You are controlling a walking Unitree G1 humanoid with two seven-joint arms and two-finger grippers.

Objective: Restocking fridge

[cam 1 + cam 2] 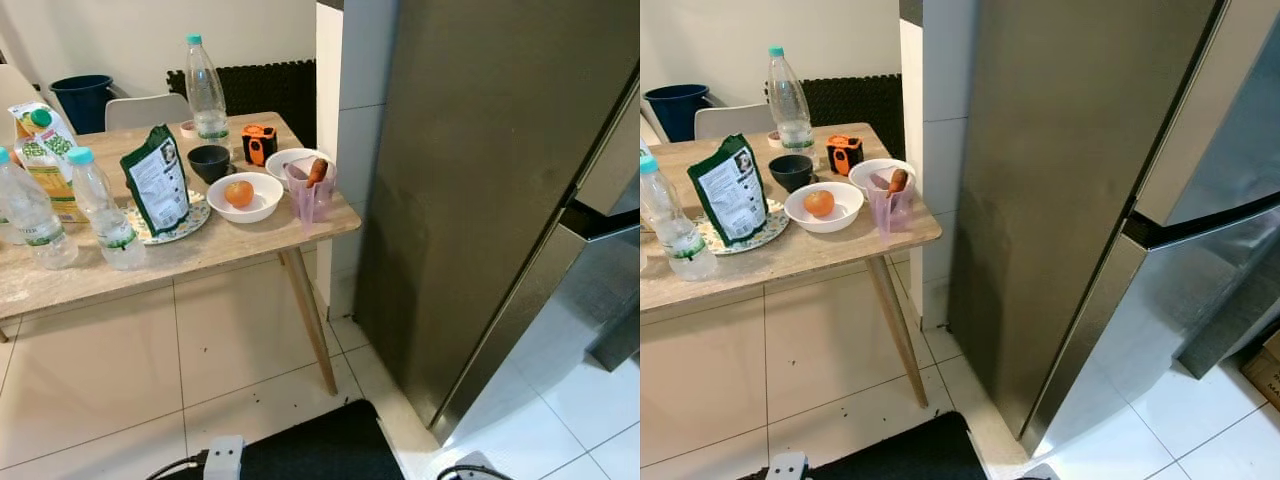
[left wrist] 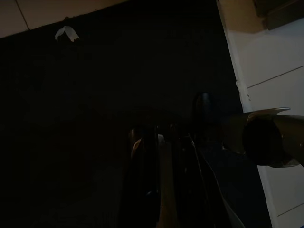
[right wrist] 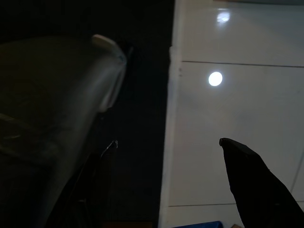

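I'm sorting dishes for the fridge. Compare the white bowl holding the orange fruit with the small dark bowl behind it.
The white bowl is wide and shallow; the dark bowl is smaller and deeper. The white bowl holds an orange fruit; nothing can be seen in the dark bowl. The white bowl sits nearer the table's front edge. Both stand upright.

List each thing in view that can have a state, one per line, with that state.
Fridge: doors shut.
Tall water bottle: upright, capped, nearly empty.
Front water bottle: upright, capped.
Green pouch: standing on the patterned plate.
White bowl: holds an orange fruit.
Pink cup: upright, holds a brown item.
Black bowl: upright.
Juice carton: capped.
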